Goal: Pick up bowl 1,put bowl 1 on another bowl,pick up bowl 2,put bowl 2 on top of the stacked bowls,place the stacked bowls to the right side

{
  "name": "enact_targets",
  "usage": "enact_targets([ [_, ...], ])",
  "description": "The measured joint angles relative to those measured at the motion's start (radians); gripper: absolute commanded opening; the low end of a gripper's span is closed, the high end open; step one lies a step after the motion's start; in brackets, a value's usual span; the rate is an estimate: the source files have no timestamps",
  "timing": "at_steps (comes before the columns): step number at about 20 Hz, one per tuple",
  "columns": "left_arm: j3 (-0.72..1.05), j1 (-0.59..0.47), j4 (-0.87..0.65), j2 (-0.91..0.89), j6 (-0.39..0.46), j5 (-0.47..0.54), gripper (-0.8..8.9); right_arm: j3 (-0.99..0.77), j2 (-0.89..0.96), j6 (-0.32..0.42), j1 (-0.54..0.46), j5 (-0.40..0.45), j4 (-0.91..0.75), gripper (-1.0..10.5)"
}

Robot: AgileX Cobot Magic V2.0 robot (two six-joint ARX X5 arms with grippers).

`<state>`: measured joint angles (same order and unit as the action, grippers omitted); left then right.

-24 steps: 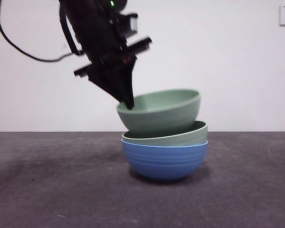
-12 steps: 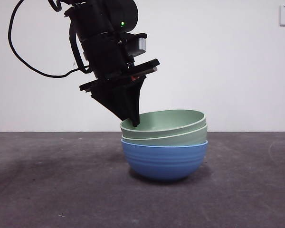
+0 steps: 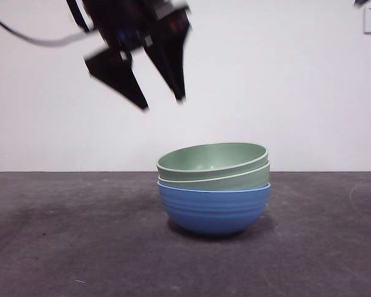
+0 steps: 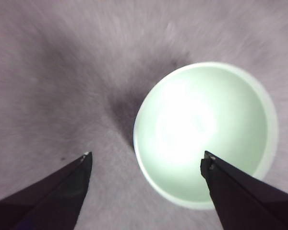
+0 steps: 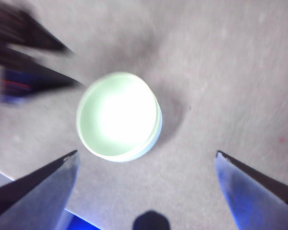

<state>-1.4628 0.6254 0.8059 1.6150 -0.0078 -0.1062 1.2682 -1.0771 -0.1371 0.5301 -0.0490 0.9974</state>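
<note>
Three bowls are sitting nested as one stack near the middle of the grey table (image 3: 62, 247). The blue ribbed bowl (image 3: 214, 210) is resting at the bottom, touching the table. Two pale green bowls are sitting inside it: the lower green bowl (image 3: 235, 179) is showing only a rim band, and the top green bowl (image 3: 213, 158) is leaning slightly, its rim higher on one side.

Above the stack and off to one side of it, the left gripper (image 3: 164, 104) is hanging in the air, jaws spread wide and holding nothing, well clear of the top rim. Its wrist camera is looking down into the pale green hollow of the top bowl (image 4: 204, 132).

The right gripper (image 5: 146, 160) is hovering high, well off to the right of the stack, jaws also spread apart and empty; its camera is showing the stack (image 5: 119, 116) small below.

Stacking appears complete, so the step in hand is likely moving the whole stack to the right side. To do this well, a gripper should be pinching the blue bowl's wall together with the green rims, and travelling slowly so the tilted top bowl is not slipping.
</note>
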Motion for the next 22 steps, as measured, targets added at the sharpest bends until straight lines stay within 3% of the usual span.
enact_targets([
  [4, 0.000, -0.002, 0.052, -0.190, 0.000, 0.000, 3.82, 0.000, -0.185, -0.008, 0.000, -0.004, -0.064, 4.8],
  [10, 0.000, -0.002, 0.137, -0.419, 0.000, 0.000, 3.82, 0.000, -0.481, -0.052, -0.012, -0.082, -0.165, 4.7],
  [14, 0.000, -0.002, 0.170, -0.471, 0.000, 0.000, 3.82, 0.000, -0.608, -0.070, -0.019, -0.082, -0.168, 4.7],
  [18, 0.000, -0.002, 0.176, -0.481, 0.000, 0.000, 3.82, 0.000, -0.683, -0.084, -0.022, -0.140, -0.179, 4.6],
  [22, 0.000, -0.002, 0.188, -0.481, 0.000, 0.000, 3.82, 0.000, -0.722, -0.092, -0.021, -0.161, -0.198, 3.2],
])
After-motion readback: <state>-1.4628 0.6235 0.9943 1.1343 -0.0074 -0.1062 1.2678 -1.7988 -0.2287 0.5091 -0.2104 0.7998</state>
